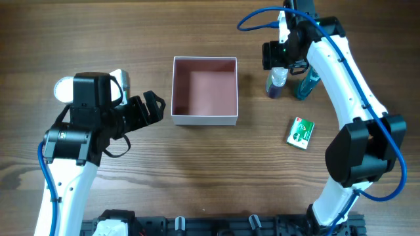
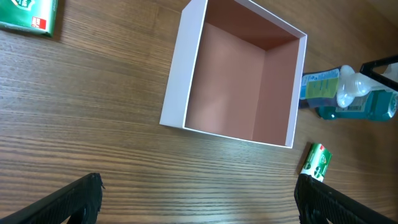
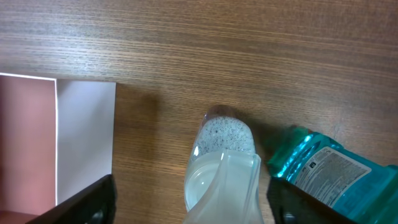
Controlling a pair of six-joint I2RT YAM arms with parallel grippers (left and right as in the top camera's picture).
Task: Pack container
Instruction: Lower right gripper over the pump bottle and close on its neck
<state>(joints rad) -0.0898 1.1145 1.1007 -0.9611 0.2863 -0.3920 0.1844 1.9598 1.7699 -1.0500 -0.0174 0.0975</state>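
Wood-grain table [image 1: 216, 164]: bore every item listed below.
Container [image 1: 204, 118]: square, white outer walls, pinkish-brown inside — sat near the table's middle, nothing in it.
Clear bottle [image 3: 222, 168]: white cap, dark purple contents; stood to the container's right, between the right gripper's fingers.
Teal bottle [image 3: 326, 168]: just beside the clear bottle.
Green packet [image 1: 300, 133]: lay flat, apart from both bottles.
Left gripper [image 1: 152, 108]: released, jaws wide, pointed at the container's left wall, grasping nothing.
Right gripper [image 1: 281, 64]: straddled the clear bottle — whether it had clenched on it, cannot tell.
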